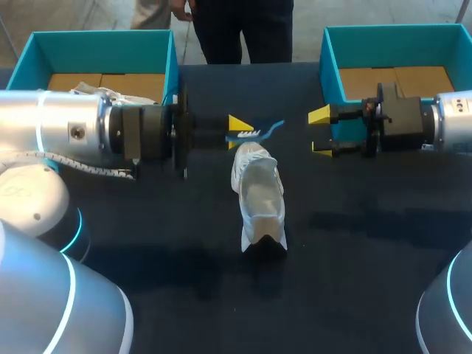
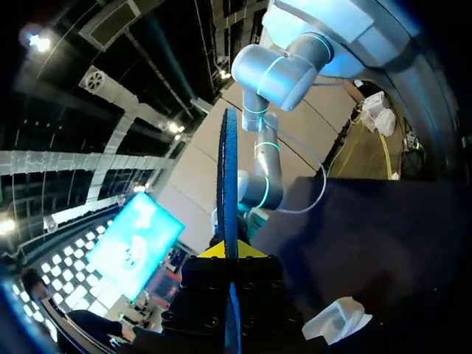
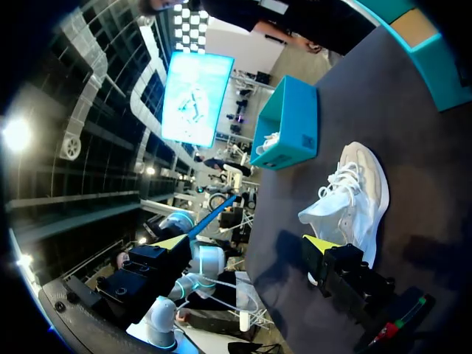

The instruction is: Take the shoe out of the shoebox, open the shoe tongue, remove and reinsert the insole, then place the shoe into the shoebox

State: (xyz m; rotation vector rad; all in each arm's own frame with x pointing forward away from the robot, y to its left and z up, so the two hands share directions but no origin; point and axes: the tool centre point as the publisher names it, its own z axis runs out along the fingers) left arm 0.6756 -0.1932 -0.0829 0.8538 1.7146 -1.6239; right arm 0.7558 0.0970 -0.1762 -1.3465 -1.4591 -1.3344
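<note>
Pinched in my left hand [image 2: 227, 251], the blue insole [image 2: 230, 177] is out, so reinsertion looks next, with my wide right hand [image 1: 321, 131] clear of the white shoe [image 1: 258, 190].

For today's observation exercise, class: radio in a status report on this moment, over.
Left gripper shut on blue insole. Right gripper open, empty. White shoe on table, insole out. Nothing blocking the shoe.

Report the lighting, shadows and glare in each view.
Head view: soft arm shadows lie on the dark cloth-covered table near the white lace-up sneaker; the left arm's silver casing shines. Left wrist view: ceiling lamps flare beyond the thin blue insole held edge-on in the left end effector. Right wrist view: one lamp glares; the sneaker is evenly lit.
</note>
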